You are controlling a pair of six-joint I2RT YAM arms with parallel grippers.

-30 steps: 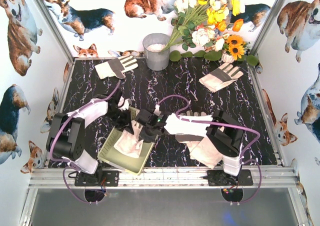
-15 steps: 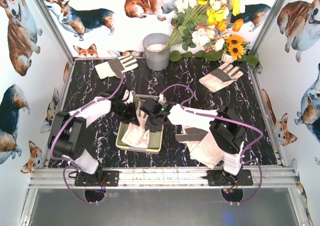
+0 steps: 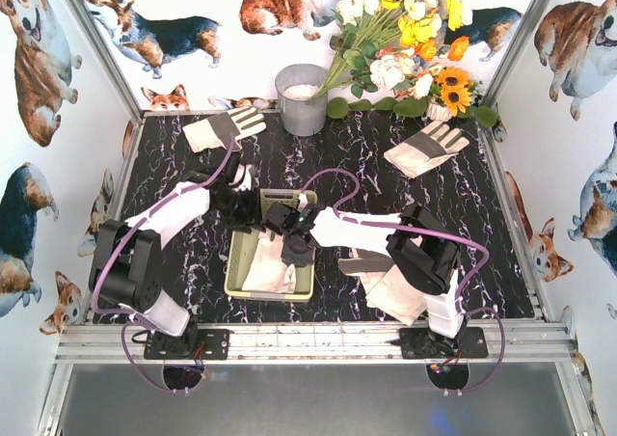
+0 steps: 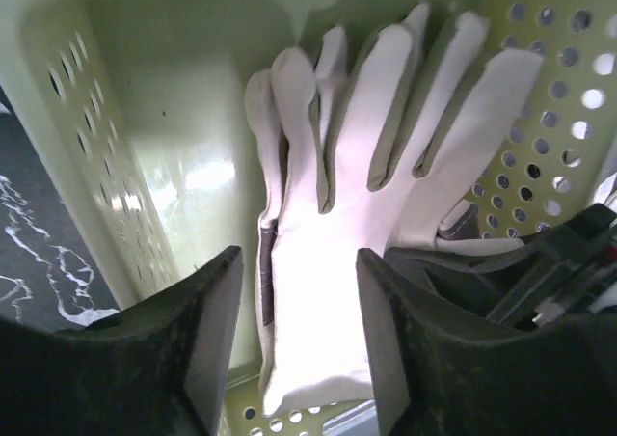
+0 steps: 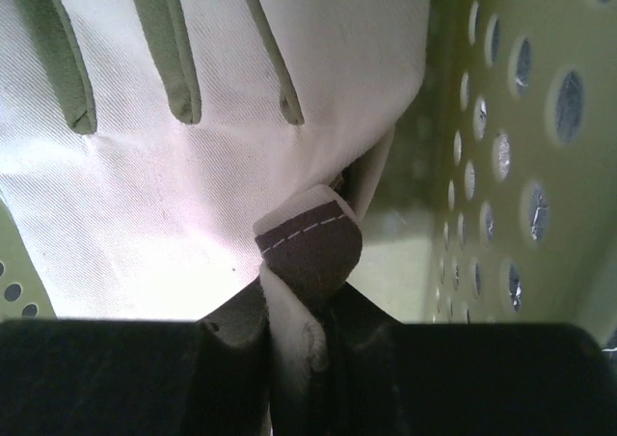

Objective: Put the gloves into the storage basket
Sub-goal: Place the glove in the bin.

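From above, a pale yellow-green perforated plastic basket (image 3: 234,262) sits on the black marbled worktop (image 3: 318,166) between the two arms. A cream-white cloth work glove (image 3: 270,274) lies inside it. The left end effector (image 3: 248,209) hangs over the basket's far end and the right end effector (image 3: 292,248) reaches down into its middle. Three more gloves are outside the basket: a second glove (image 3: 224,127) at the far left near a grey metal bucket (image 3: 302,98), a third glove (image 3: 426,147) at the far right, and a fourth glove (image 3: 390,291) just right of the basket, partly under the right arm. The left wrist view shows the left end effector (image 4: 294,335) released, its jaws spread with nothing pinched. The glove (image 4: 366,195) lies flat on the basket floor below, fingers pointing away. In the right wrist view, the right end effector (image 5: 299,335) is clenched on a folded grey-patched edge near the glove's cuff, close to the basket's holed wall (image 5: 501,166). The step in hand looks like setting down the first glove, which seems fully inside the basket. Next, the right end effector would need to let go and lift clear without dragging the cuff back out. The nearby fourth glove looks like the easiest one to fetch after that.
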